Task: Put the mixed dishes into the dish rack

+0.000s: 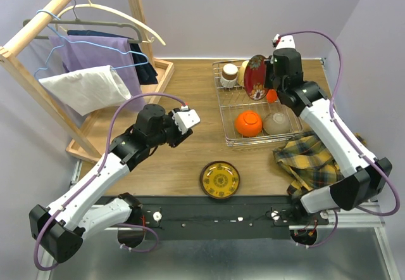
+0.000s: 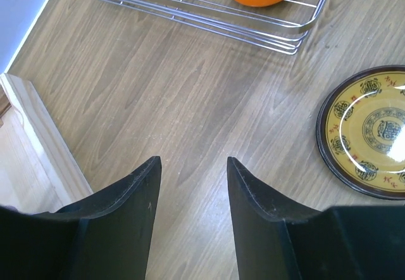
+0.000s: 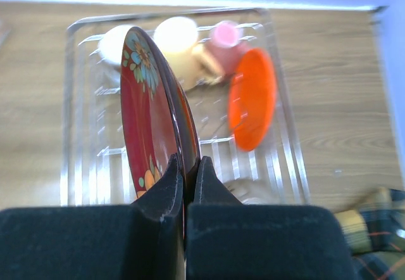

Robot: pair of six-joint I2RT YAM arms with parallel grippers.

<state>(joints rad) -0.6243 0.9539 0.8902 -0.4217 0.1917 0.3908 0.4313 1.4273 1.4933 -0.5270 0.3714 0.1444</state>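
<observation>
While the right gripper (image 3: 188,166) hung over the far half of the dish rack (image 1: 222,106), its two fingers were pinched tight on the near rim of the red flowered plate (image 3: 149,115). The plate stood on edge above the wires, its flowered face turned toward nine o'clock in the wrist view. Whether its far edge touched the rack could not be told.

In that same view a cream mug (image 3: 178,42) and a pink mug (image 3: 224,38) lay at the rack's far end, around twelve to one o'clock from the plate. An orange-red dish (image 3: 252,106) stood on edge at the plate's three o'clock.

Seen from above, the rack sat at about two o'clock from the middle of the table (image 1: 183,159). In its near half an orange bowl (image 1: 249,123) lay mouth down, with a beige bowl (image 1: 276,123) just beside it at three o'clock. A plaid cloth (image 1: 310,159) was bunched at the rack's five o'clock, beside the right arm.

The left gripper (image 2: 193,166) hovered over bare wood at the rack's nine o'clock, jaws apart with nothing between them. A yellow dish (image 1: 219,179) with a dark rim lay flat on the table at the rack's seven o'clock, apart from it and near the front edge. A wooden clothes rack (image 1: 38,52) with hung garments stood at the table's ten o'clock.
</observation>
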